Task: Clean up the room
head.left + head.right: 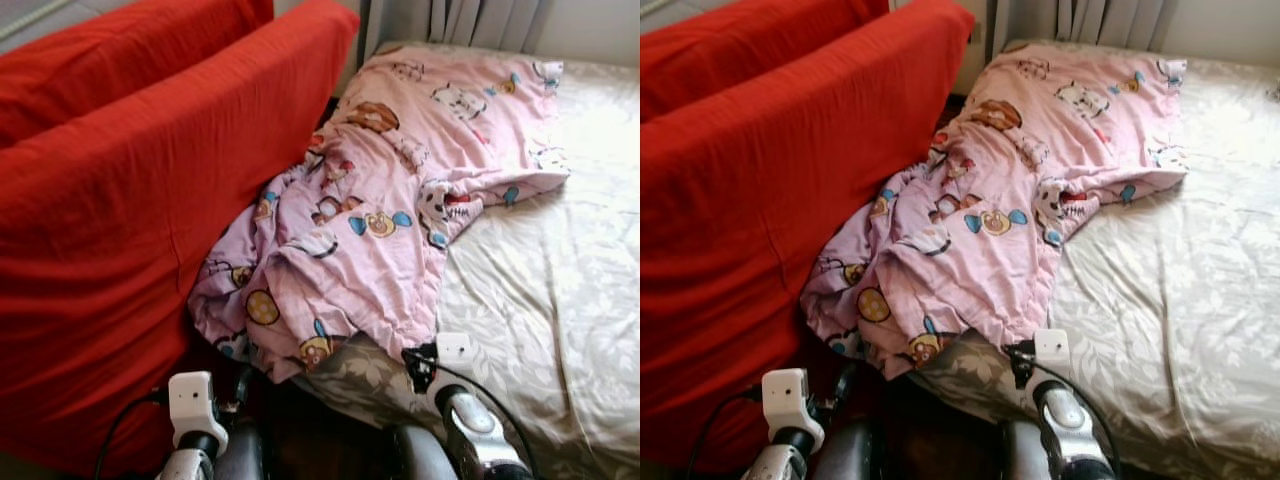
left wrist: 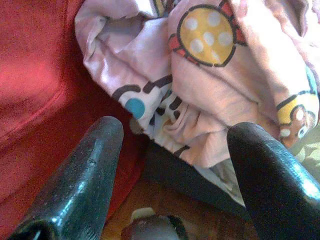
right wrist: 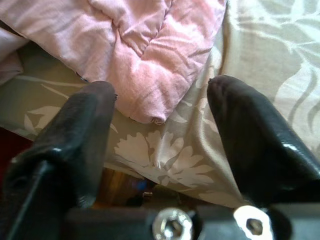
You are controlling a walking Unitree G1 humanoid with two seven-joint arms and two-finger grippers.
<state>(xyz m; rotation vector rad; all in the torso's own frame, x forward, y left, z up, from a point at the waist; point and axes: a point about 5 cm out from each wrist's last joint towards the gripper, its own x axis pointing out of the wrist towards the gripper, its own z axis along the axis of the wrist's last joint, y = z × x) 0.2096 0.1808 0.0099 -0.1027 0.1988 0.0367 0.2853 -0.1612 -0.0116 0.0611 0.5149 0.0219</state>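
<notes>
Pink cartoon-print quilt (image 1: 380, 190) lies crumpled ahead of both grippers. Right gripper (image 3: 160, 117) unclenched, straddling quilt corner on floral bedsheet (image 1: 540, 300), presumably to grab it. Left gripper (image 2: 172, 150) unclenched, empty, beside red sofa (image 1: 120, 200).

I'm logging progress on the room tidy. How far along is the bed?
Nothing looks done yet: the pink blanket lies crumpled along the bed, its lower end spilling off beside the red sofa. In hand: the left gripper and right gripper are both open, pointed at the blanket's hanging edge, holding nothing. Left: grasping the blanket, then spreading or folding it.
</notes>
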